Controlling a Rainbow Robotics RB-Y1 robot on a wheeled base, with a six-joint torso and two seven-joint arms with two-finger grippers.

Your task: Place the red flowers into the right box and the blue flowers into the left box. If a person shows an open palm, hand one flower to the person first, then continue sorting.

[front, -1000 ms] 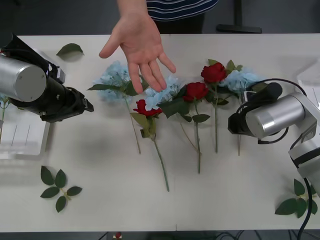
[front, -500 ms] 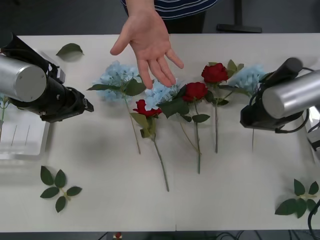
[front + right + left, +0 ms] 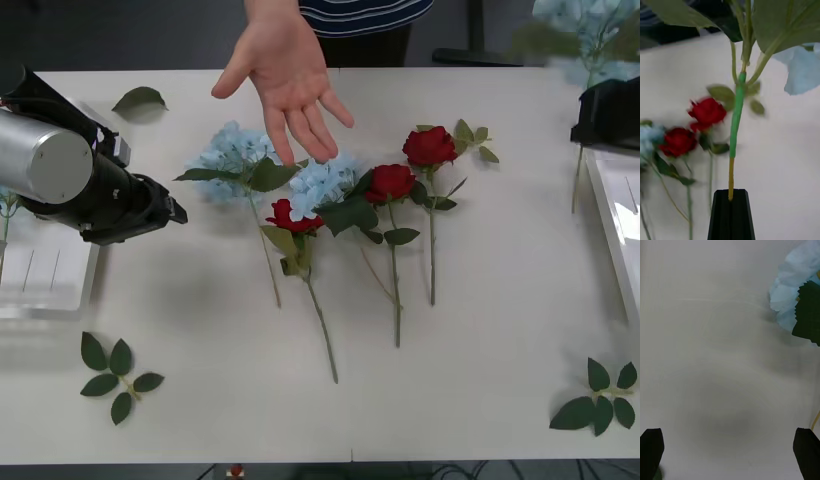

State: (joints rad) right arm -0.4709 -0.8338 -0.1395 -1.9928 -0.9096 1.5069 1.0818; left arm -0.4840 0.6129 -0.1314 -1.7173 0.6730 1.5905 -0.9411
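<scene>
The right tool (image 3: 731, 210) is pinching a blue flower's stem (image 3: 736, 123) partway along, its fingers pressed together on it, so the fluffy head (image 3: 590, 18) is hanging high at the far right corner, above the right box (image 3: 612, 215). Holding it partway along the stem is keeping the head clear of the tool, which should suit passing it on.

A person's hand (image 3: 287, 75) is reaching over the tabletop (image 3: 480, 330) with the palm open, hovering above the flowers lying there. That gesture is asking for a flower first, so the lifted one is probably meant for the hand rather than for a box.

On the tabletop, 2 blue flowers (image 3: 235, 155) and 3 red flowers (image 3: 391, 183) are lying in a loose row with stems pointing toward the robot, easy to grasp low down.

The left tool (image 3: 730, 453) is waiting with its fingers spread wide, beside the left box (image 3: 45, 275), near a blue head.
</scene>
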